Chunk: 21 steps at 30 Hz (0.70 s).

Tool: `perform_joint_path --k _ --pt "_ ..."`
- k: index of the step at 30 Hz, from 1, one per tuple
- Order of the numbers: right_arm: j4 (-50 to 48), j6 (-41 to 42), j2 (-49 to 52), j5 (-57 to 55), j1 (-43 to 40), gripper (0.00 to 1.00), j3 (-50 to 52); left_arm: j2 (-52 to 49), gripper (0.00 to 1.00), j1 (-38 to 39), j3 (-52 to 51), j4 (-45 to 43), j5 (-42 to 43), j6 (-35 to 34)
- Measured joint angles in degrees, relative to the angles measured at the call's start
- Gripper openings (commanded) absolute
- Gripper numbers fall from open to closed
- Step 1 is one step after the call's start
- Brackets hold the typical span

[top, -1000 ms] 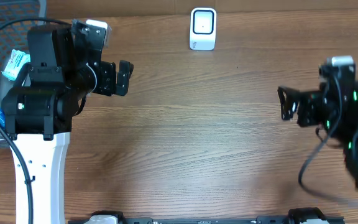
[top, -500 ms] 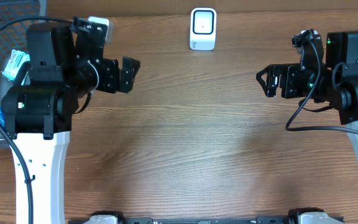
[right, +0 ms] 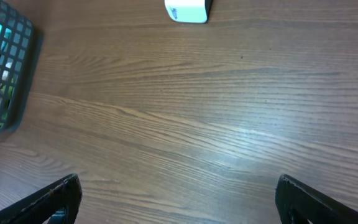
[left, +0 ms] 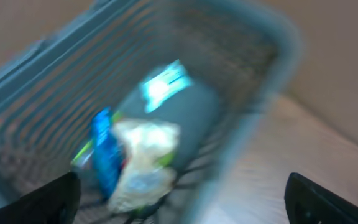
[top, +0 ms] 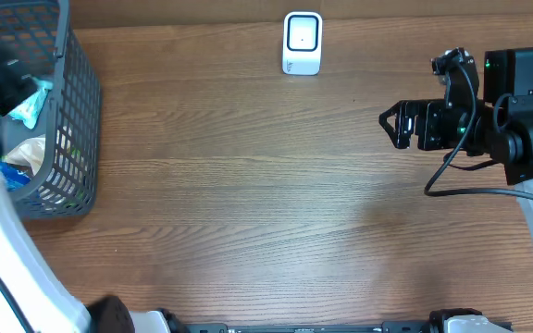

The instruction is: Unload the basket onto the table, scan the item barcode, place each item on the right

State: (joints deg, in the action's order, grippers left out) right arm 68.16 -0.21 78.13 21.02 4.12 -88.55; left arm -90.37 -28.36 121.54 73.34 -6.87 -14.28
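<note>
The items lie in a grey mesh basket (top: 74,120) at the table's left edge: a teal-and-white packet (left: 165,84), a blue packet (left: 104,152) and a pale crinkled packet (left: 143,163). The left wrist view is blurred. My left gripper (left: 182,186) hangs open above the basket's contents and holds nothing. In the overhead view it is hidden at the far left. The white barcode scanner (top: 302,42) stands at the back centre of the table. My right gripper (top: 397,124) is open over bare wood on the right, with nothing between its fingers (right: 55,199).
The basket (right: 2,74) also shows at the left edge of the right wrist view, and the scanner (right: 188,10) at its top. The white left arm link (top: 7,240) crosses the front left corner. Wood tabletop (top: 248,185) spans the middle.
The left arm has swung left off the table to above the basket. The right arm came in toward the centre a second ago and has since held still.
</note>
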Motion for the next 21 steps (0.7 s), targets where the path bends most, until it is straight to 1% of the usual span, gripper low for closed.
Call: perform_joint_path --k 3,7,15,21 --pt "0.37 0.02 0.0 0.04 0.0 1.0 0.0 -5.22 0.87 -5.2 0.0 2.54 -0.92 -1.95" --pt "0.57 0.0 0.0 0.04 0.0 1.0 0.0 -12.52 0.86 -8.66 0.0 2.97 -1.09 -2.51" --pt "1.77 -0.02 0.0 0.04 0.0 1.0 0.0 -22.62 0.86 -9.14 -0.04 2.93 0.7 -0.74" --pt "1.9 0.0 0.0 0.02 0.0 1.0 0.0 -30.88 0.78 -9.14 -0.04 4.52 1.95 0.66"
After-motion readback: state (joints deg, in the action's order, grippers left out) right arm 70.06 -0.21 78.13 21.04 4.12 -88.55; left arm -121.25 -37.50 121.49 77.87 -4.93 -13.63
